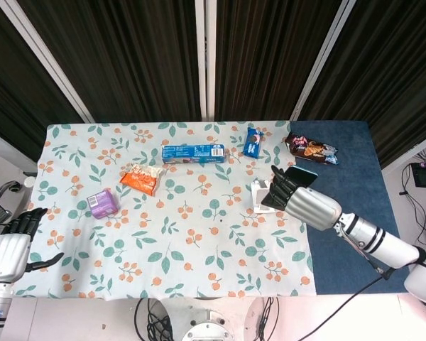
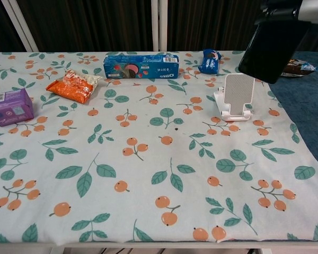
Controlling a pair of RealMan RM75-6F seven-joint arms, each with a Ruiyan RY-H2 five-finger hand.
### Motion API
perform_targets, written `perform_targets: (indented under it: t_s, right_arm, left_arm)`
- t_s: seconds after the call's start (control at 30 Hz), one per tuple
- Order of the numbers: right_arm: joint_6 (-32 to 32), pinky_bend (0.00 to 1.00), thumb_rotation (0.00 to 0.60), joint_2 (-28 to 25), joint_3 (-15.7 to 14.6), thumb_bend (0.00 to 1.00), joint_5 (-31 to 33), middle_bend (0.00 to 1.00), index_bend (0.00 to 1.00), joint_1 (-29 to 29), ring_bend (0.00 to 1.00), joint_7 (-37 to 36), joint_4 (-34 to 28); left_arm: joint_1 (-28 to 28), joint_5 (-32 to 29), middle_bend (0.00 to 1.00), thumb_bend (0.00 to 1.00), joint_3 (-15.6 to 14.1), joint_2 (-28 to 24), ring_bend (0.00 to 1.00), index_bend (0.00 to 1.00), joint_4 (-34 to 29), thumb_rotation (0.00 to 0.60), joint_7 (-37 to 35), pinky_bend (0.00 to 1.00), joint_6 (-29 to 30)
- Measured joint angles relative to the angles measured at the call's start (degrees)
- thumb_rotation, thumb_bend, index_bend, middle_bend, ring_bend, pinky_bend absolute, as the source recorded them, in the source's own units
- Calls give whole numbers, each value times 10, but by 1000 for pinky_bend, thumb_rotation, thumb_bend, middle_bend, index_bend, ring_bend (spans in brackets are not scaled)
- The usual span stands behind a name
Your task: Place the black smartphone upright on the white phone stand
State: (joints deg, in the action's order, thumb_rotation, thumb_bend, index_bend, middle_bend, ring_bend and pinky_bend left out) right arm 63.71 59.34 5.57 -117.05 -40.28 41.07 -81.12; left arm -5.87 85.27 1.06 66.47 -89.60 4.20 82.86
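the right hand is cut off by the chest view's top edge; the phone hides part of the snack bag.

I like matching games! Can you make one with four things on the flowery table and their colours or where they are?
Things:
1. smartphone
2. phone stand
3. small box
4. crinkly snack bag

Descriptions:
A. purple
B. orange
C. held up in the air by the right hand
D. white, standing on the cloth

Pairs: 1-C, 2-D, 3-A, 4-B
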Motion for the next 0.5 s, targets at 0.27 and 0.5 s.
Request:
perform_targets:
  t_s: [0.27, 0.5]
  right_arm:
    - [-48, 0, 600, -4, -37, 314, -83, 388, 623, -78, 393, -20, 57]
    - [-20, 0, 600, 30, -62, 314, -121, 375, 619, -108, 377, -74, 125]
  left_arm:
    - [0, 0, 101, 96, 1, 3, 117, 90, 9, 400, -6, 215, 0]
    - [4, -3, 101, 95, -1, 5, 116, 89, 16, 398, -8, 215, 1]
